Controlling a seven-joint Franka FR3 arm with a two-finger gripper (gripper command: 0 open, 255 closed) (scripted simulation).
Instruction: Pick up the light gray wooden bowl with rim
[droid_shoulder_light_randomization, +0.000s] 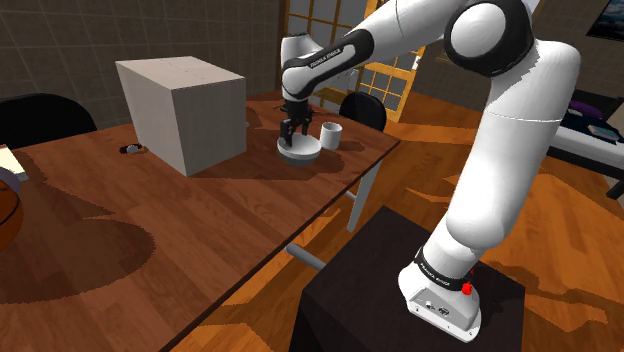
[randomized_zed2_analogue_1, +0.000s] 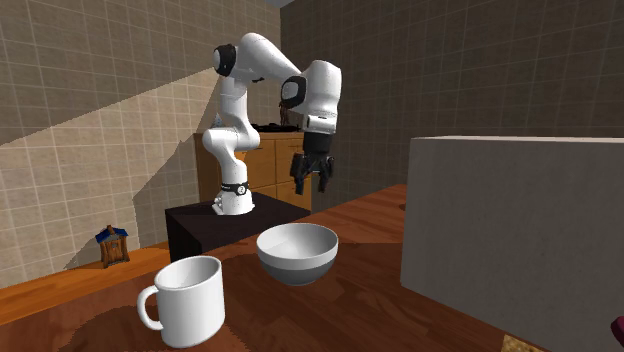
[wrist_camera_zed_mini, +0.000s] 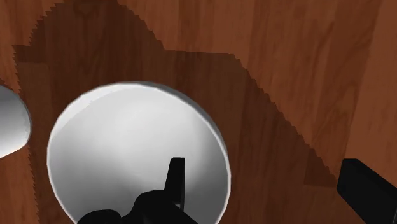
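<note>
A pale grey bowl (droid_shoulder_light_randomization: 299, 150) with a rim stands upright on the wooden table (droid_shoulder_light_randomization: 200, 230), near its far corner. In the second exterior view the bowl (randomized_zed2_analogue_1: 297, 252) sits between a white mug and a grey box. My black gripper (droid_shoulder_light_randomization: 293, 136) hangs open just above the bowl, apart from it. Seen from the second exterior view, the gripper (randomized_zed2_analogue_1: 310, 187) is above and behind the bowl. In the wrist view the gripper (wrist_camera_zed_mini: 270, 191) straddles the rim of the bowl (wrist_camera_zed_mini: 127, 153): one finger is over the inside, the other is outside over bare wood.
A white mug (droid_shoulder_light_randomization: 331, 135) stands close beside the bowl, handle outward (randomized_zed2_analogue_1: 185, 298). A large grey box (droid_shoulder_light_randomization: 185, 110) sits on the bowl's other side. A small dark object (droid_shoulder_light_randomization: 132, 150) lies by the box. The table edge (droid_shoulder_light_randomization: 330, 215) faces my stand (droid_shoulder_light_randomization: 400, 290).
</note>
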